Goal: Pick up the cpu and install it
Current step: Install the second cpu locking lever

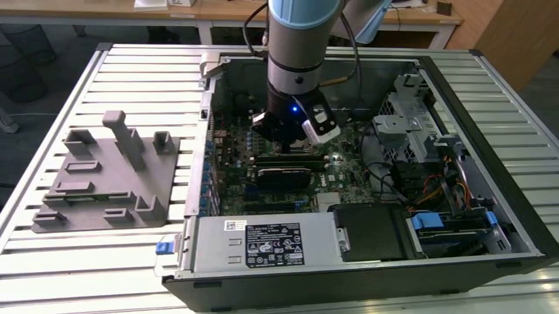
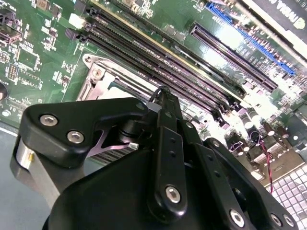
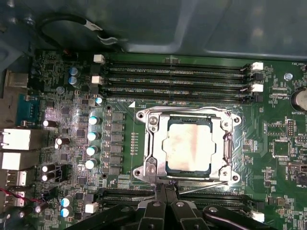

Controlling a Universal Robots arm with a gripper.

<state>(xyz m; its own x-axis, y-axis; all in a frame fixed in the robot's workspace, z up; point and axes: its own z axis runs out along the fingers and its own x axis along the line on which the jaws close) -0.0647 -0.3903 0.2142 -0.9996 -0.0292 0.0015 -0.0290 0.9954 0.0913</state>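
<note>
The cpu (image 3: 188,145) sat flat in its socket (image 3: 152,125) — gripper (image 3: 165,191) clenched empty, hovering just beside it.

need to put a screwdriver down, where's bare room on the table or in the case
The slatted table is bare in front of the grey fixture block, and behind it. Inside the computer case it is crowded: the arm and hand stand over the motherboard by the cpu in its socket, with drive cages and cables on the exterior view's right.
</note>
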